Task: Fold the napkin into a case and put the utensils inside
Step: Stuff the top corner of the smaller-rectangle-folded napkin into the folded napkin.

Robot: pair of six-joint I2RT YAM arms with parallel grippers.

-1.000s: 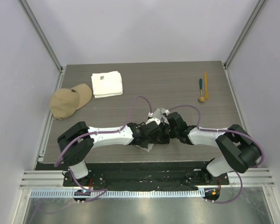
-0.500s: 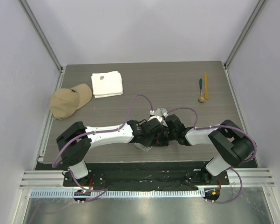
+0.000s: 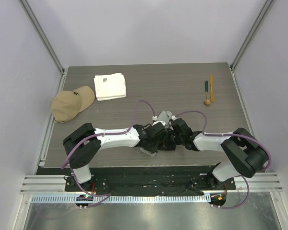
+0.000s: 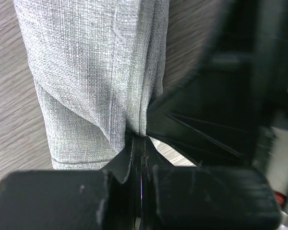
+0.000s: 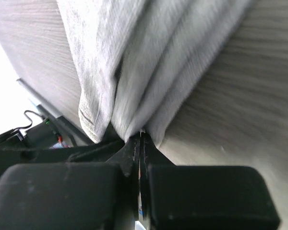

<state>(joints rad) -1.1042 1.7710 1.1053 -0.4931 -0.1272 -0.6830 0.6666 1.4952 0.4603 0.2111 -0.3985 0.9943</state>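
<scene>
The napkin (image 3: 164,116) is a bunched light-grey cloth at the table's near middle, mostly hidden under both wrists. My left gripper (image 3: 160,142) and right gripper (image 3: 172,140) meet over it, almost touching. In the left wrist view the gripper (image 4: 140,143) is shut on a pinched fold of the napkin (image 4: 91,81). The right wrist view shows that gripper (image 5: 141,139) shut on gathered folds of the napkin (image 5: 134,62). The utensils lie far right: a teal-handled spoon with a round tan wooden head, and an orange stick.
A thick white folded towel (image 3: 110,86) lies at the back left. A tan cap (image 3: 72,103) sits at the left edge. The table's near edge (image 3: 149,165) runs just below the grippers, and walls close in both sides.
Both grippers have closed onto the napkin's folds. The two wrists have drawn slightly nearer to each other and to the table's near edge.
</scene>
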